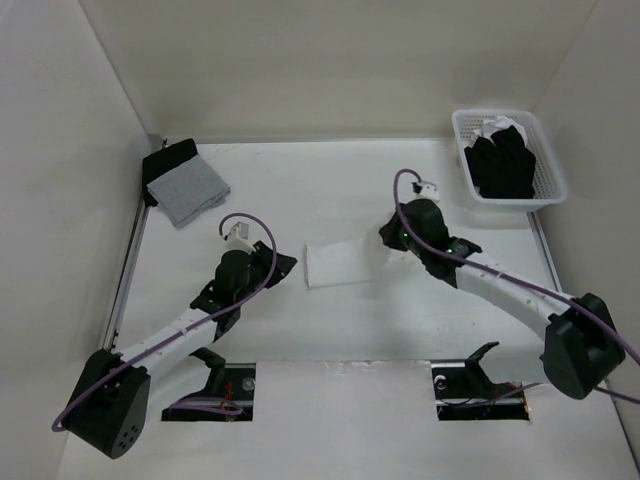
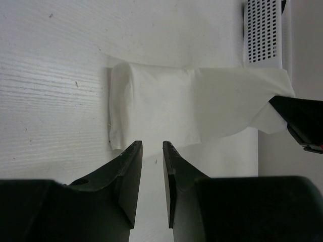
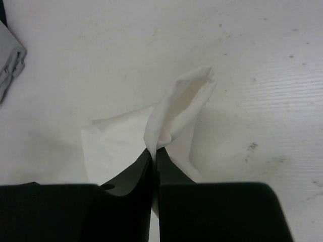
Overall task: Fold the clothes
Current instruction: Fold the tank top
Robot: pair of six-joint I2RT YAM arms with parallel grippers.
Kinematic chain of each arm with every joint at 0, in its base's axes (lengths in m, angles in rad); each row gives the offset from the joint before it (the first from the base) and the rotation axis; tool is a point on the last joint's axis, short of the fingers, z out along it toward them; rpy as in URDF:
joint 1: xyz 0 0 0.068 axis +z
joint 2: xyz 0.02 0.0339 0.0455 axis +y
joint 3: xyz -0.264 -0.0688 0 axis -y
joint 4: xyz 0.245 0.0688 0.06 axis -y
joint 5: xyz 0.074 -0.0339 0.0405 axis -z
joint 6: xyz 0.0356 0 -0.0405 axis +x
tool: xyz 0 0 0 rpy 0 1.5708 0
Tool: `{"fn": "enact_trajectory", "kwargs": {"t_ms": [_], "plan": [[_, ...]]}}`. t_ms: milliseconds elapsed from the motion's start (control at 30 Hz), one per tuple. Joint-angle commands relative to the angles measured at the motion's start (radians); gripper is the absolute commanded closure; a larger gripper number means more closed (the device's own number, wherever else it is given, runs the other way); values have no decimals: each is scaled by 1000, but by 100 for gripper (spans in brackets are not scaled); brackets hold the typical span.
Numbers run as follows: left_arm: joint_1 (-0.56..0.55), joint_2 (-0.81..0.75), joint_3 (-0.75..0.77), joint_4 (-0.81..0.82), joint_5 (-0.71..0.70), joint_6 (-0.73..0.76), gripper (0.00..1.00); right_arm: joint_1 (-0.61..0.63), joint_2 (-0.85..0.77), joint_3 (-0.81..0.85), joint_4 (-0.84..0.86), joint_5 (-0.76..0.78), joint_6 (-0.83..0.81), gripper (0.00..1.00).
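Observation:
The clothes, a white T-shirt (image 1: 340,263) folded into a small rectangle, lie near the middle of the table. My right gripper (image 1: 388,250) is at its right end, shut on a pinch of the fabric. In the right wrist view the fabric rises as a peaked fold (image 3: 181,103) from the closed fingertips (image 3: 154,151). My left gripper (image 1: 285,268) hovers just off the shirt's left end. Its jaws (image 2: 152,145) stand a little apart over bare table, with the T-shirt (image 2: 192,108) just beyond them. The right gripper's dark fingers (image 2: 300,121) hold the far edge.
A grey square cloth (image 1: 185,187) lies on a black garment (image 1: 168,158) at the back left. A white basket (image 1: 548,192) at the back right holds black garments (image 1: 505,160). White walls close in the table on three sides.

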Motion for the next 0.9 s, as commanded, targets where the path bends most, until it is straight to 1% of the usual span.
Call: {"fn": "enact_trajectory", "kwargs": {"t_ms": [0,233,333,367,400,433,500,633,733,767,800,867], "plan": [[5,-39,24,61,-5,-14,78,128,100,132,-141,153,-70,92],[28,-94,-1,45,10,-18,78,338,370,390,-282,252,-47,89],[46,-114,-11,45,21,-21,77,408,475,499,-333,257,-17,88],[57,-123,-13,42,27,-24,77,430,508,531,-342,255,-4,86],[66,-129,-14,39,33,-27,77,450,538,559,-351,252,6,82],[75,-140,-16,35,38,-30,77,467,566,582,-359,252,16,76],[94,-158,-16,24,43,-30,77,499,594,605,-353,241,43,70],[143,-194,-8,-14,44,-31,77,524,559,587,-307,174,66,58],[152,-183,5,-16,44,-28,77,524,432,489,-232,166,68,58],[143,-172,9,-8,44,-28,77,513,383,441,-200,166,69,59],[131,-160,13,-5,38,-27,77,493,329,388,-151,163,63,63],[103,-132,15,7,20,-21,77,453,228,277,-48,140,51,77]]}}
